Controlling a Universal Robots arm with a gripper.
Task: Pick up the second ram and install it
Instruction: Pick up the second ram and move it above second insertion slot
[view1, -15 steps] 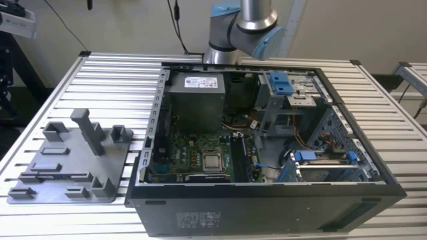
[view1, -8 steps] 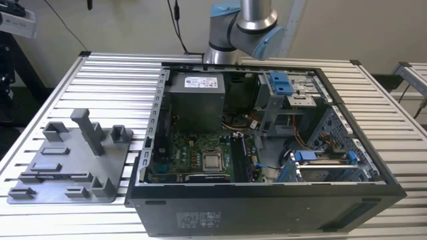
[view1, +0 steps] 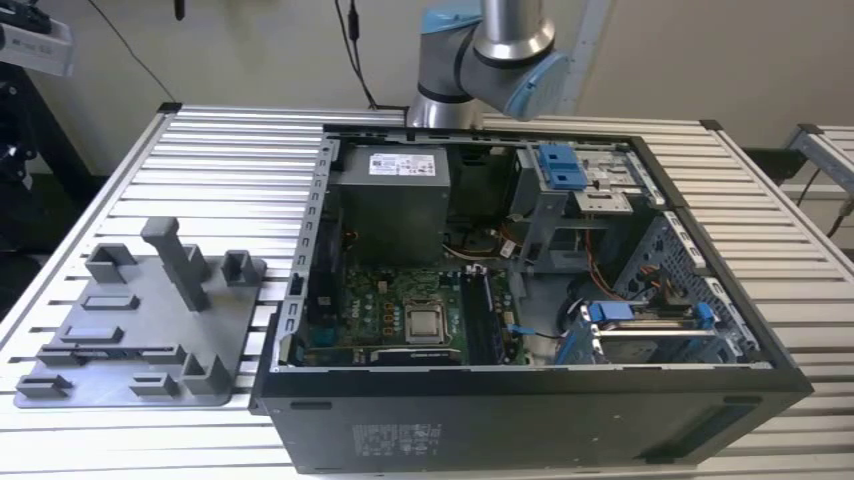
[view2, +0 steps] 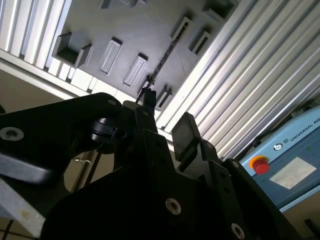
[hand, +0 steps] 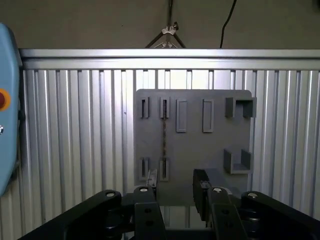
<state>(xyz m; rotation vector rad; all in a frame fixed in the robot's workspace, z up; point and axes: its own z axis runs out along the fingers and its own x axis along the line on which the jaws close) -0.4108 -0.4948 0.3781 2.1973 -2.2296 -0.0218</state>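
Hovering tool (hand: 176, 177) released; thin dark second ram (hand: 163, 133) edge-on in grey slotted plate (hand: 210, 150).

The fixture plate (view1: 134, 335) is plain matt grey, the second ram (hand: 163, 137) in it a dark speckled strip, and the table (view1: 214, 170) under the plate silver, striped with bright slats and dark grooves. Beside the plate the computer case (view1: 534, 430) is black, with a green board (view1: 387, 300) and blue clips (view1: 561, 165) inside; the arm (view1: 514, 40) is silver with pale blue caps. The gripper (hand: 176, 180) is black, the pendant (view2: 295, 150) pale blue with a red button (view2: 259, 165)
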